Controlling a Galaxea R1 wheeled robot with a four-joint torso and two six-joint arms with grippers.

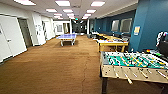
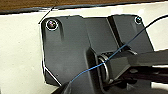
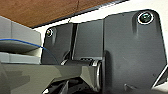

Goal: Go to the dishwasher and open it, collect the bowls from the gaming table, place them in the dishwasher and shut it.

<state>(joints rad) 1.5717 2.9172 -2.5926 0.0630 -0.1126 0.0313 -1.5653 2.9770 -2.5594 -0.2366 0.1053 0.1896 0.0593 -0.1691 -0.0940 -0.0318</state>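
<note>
The dishwasher and the bowls are out of view. I face a long room with brown carpet (image 1: 55, 65). A foosball table (image 1: 132, 63) with a green field and rods stands close at the right. Beyond it is a pale-topped table with yellow legs (image 1: 112, 43); I cannot tell whether it is the gaming table. Small colourful items (image 1: 153, 52) lie behind the foosball table by the blue wall. In the left wrist view, the arm's dark plate (image 2: 72, 50) hangs over a white surface (image 2: 20, 50), and in the right wrist view, the arm's dark plate (image 3: 130, 50) does the same.
A blue ping-pong table (image 1: 67, 37) stands far down the room. White doors (image 1: 10, 37) line the left wall and a blue wall (image 1: 150, 25) the right. More yellow tables (image 1: 107, 37) run along the right side. Open carpet stretches ahead and left.
</note>
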